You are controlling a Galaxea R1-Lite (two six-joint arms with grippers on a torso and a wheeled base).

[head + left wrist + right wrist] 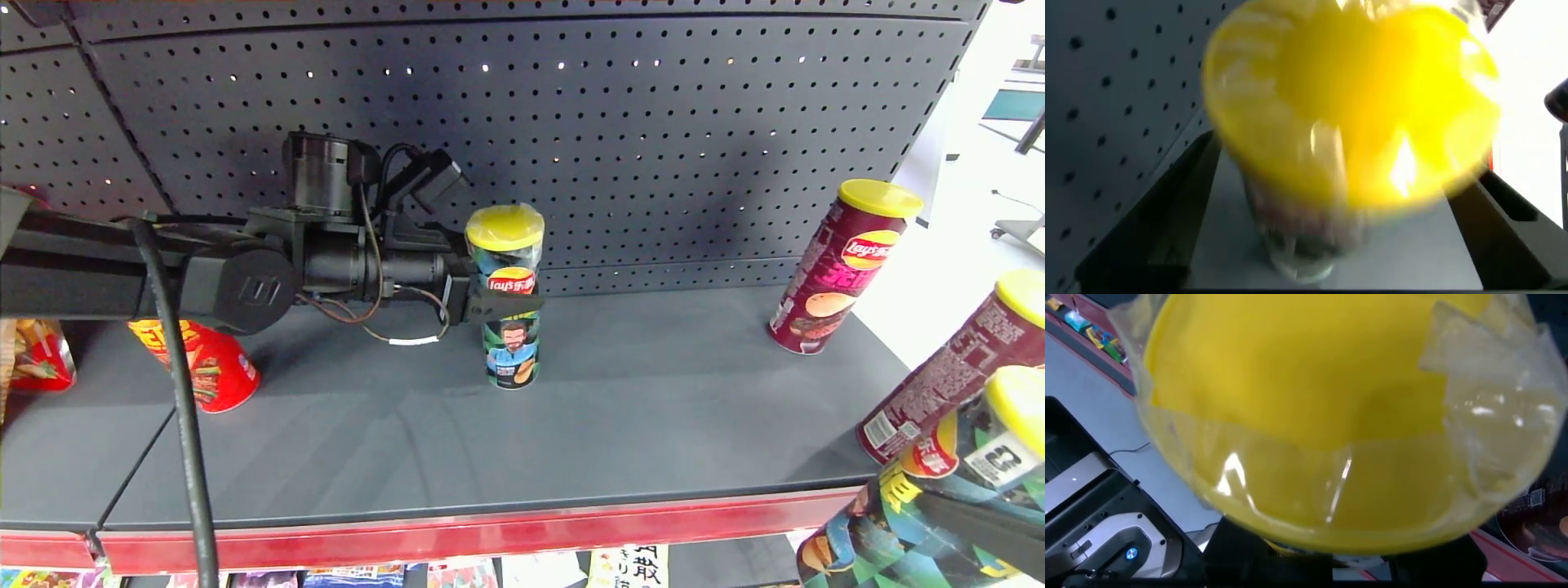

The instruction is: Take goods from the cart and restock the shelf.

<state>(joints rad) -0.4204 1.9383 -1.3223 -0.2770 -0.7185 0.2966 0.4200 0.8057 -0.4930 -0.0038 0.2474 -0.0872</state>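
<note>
Cardboard-walled and light, the chip can [512,343] stands upright mid-shelf [653,425], left claw [504,302] open around its middle. Slick wrap, crushable sides: hold the body gently, below the lid. Right claw [976,518] looks closed on a second can [914,498], off the shelf's front.

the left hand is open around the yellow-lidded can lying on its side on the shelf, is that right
No, one thing is off: the can stands upright on the shelf, not lying on its side. The rest holds: the left hand is open around it and its lid is yellow. The head view shows this.
</note>
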